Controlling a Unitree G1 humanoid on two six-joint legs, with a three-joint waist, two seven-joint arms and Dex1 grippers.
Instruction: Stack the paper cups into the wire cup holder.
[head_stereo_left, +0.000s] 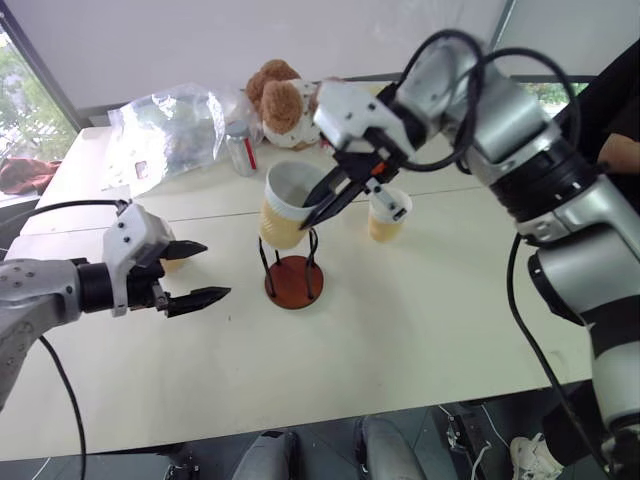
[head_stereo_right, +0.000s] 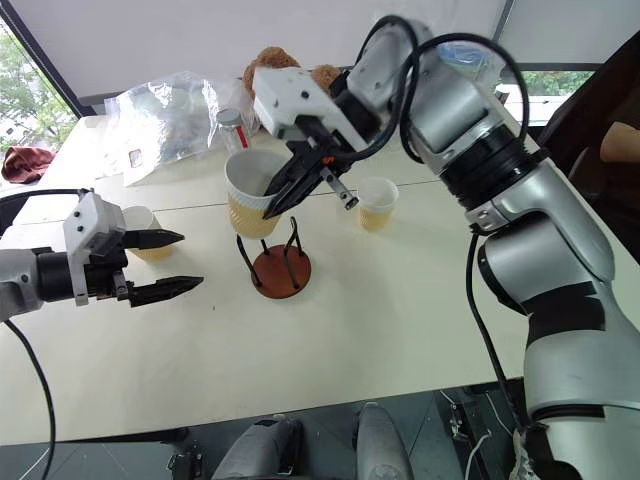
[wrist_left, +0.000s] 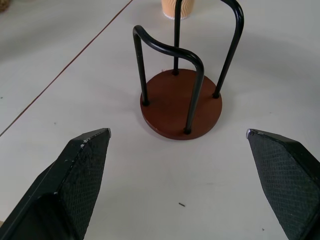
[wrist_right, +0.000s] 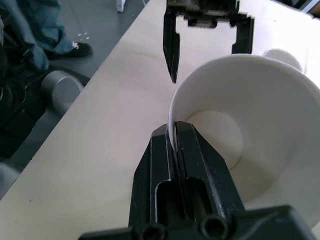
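1. The wire cup holder (head_stereo_left: 293, 272) stands upright on the white table (head_stereo_left: 400, 340), its dark red disc base flat on the surface and its black wire loops empty
2. The right gripper (head_stereo_left: 322, 207) is clenched on the rim of 1 paper cup (head_stereo_left: 287, 205), 1 finger inside the white wall and 1 outside; the cup hangs tilted just above the holder's loops, slightly to the holder's left, its base not yet between the wires
3. A 2nd paper cup (head_stereo_left: 388, 214) stands upright on the table behind the holder and to its right, well apart from it
4. A 3rd paper cup (head_stereo_right: 140, 231) stands to the holder's left, just behind the left gripper
5. The left gripper (head_stereo_left: 198, 271) is released, its 2 black fingers (wrist_left: 80, 170) spread wide and grasping nothing; it hovers to the holder's left, pointing toward the base, apart from it
6. Behind the holder, at the table's far side, lie a clear plastic bag (head_stereo_left: 165, 130), a small bottle (head_stereo_left: 241, 148) and a brown plush toy (head_stereo_left: 275, 95)
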